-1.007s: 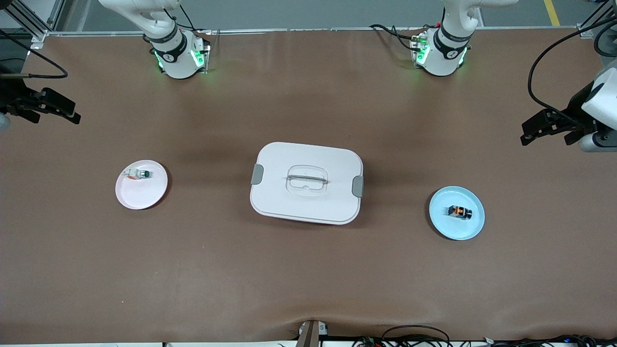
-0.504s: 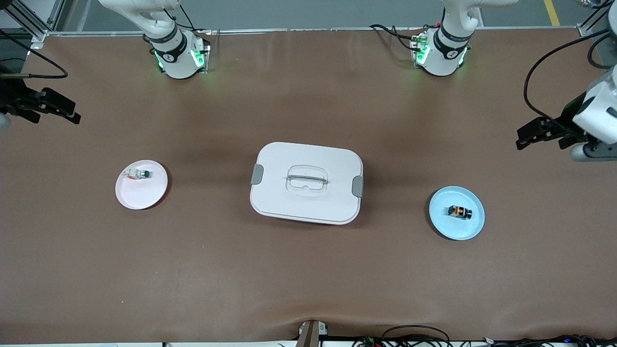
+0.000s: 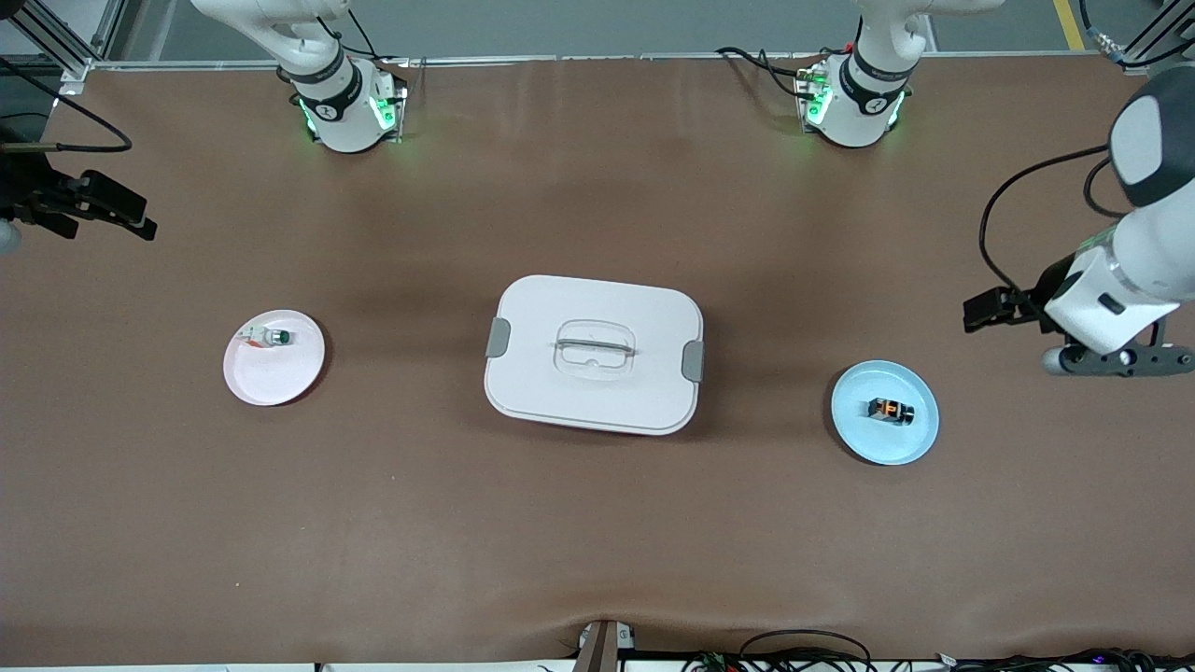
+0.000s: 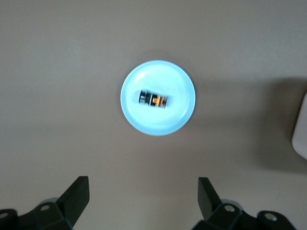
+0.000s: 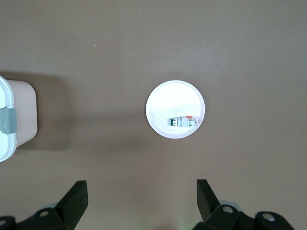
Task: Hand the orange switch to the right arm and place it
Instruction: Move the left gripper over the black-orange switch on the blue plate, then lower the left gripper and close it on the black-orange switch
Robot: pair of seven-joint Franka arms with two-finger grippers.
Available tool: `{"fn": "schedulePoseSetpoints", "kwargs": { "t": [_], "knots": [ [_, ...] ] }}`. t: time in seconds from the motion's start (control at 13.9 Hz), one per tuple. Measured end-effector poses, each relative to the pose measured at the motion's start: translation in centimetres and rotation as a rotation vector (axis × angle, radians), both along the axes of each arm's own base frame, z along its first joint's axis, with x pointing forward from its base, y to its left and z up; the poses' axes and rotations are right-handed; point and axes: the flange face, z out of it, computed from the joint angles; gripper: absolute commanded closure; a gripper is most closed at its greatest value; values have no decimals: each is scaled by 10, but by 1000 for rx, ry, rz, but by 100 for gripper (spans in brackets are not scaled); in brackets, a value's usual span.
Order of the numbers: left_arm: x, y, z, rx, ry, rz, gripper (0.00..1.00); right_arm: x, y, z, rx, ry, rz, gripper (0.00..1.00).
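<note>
The orange switch [image 3: 890, 410], a tiny black block with an amber middle, lies on a light blue plate [image 3: 859, 429] toward the left arm's end of the table. It also shows in the left wrist view [image 4: 153, 99] on that plate [image 4: 158, 123]. My left gripper [image 3: 980, 311] is open and empty, up over bare table beside the blue plate; in its wrist view [image 4: 144, 184] the jaws stand wide apart. My right gripper [image 3: 140, 220] is open and empty over the right arm's end of the table, and waits; its wrist view [image 5: 142, 187] shows the jaws wide.
A white lidded box [image 3: 532, 308] with grey clips stands mid-table; its edge shows in both wrist views [image 4: 301, 129] [image 5: 19, 110]. A pale pink plate [image 3: 274, 373] [image 5: 165, 103] holds a small white part with a green top [image 3: 273, 338] [image 5: 183, 121].
The left arm has swung its gripper over the table toward the blue plate, and its wrist has turned. The right arm, the switch and the plates have not moved.
</note>
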Motion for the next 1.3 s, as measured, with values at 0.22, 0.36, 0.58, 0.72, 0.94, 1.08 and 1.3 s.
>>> {"fn": "schedulePoseSetpoints", "kwargs": {
  "t": [0.22,0.36,0.58,0.72,0.94,1.08,1.3],
  "knots": [
    [11,-1,-48,0,12,-58,0,0,0,0,0,1,0,0],
    [18,-1,-75,-1,28,-106,0,0,0,-1,0,1,0,0],
    [28,-3,-113,-2,42,-152,0,0,0,-1,0,1,0,0],
    [35,-6,-142,-1,45,-169,0,0,0,-1,0,2,0,0],
    [41,-9,-173,-2,51,-198,0,0,0,-1,0,2,0,0],
    [43,-9,-188,-3,63,-218,0,0,0,-1,0,2,0,0],
    [43,-4,-210,-6,90,-239,0,0,0,-1,0,2,0,0]
  ]
}}
